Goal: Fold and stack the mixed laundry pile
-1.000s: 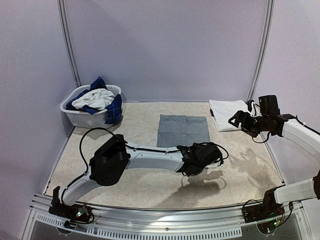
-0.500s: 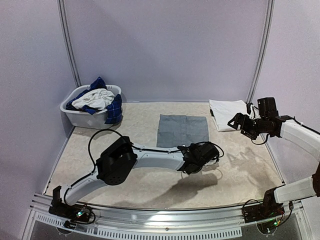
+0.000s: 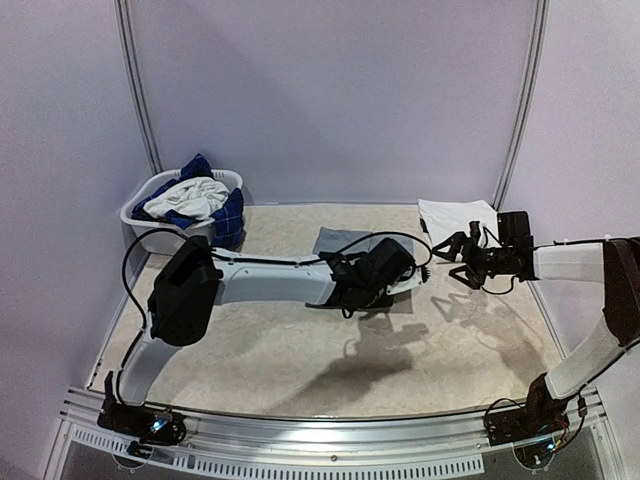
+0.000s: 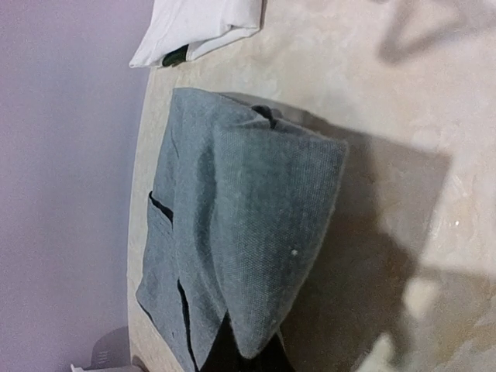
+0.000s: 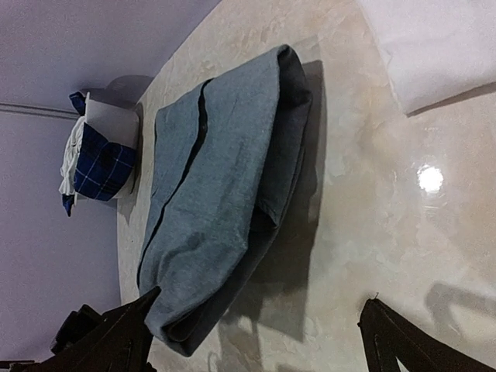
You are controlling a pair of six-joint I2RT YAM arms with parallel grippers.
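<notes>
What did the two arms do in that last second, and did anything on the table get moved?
The left gripper swung away from the near side onto the folded grey T-shirt, pinched an edge and raised it. The right gripper, open, slid left toward that shirt. The white plastic laundry basket and the folded white garment stayed put.
</notes>
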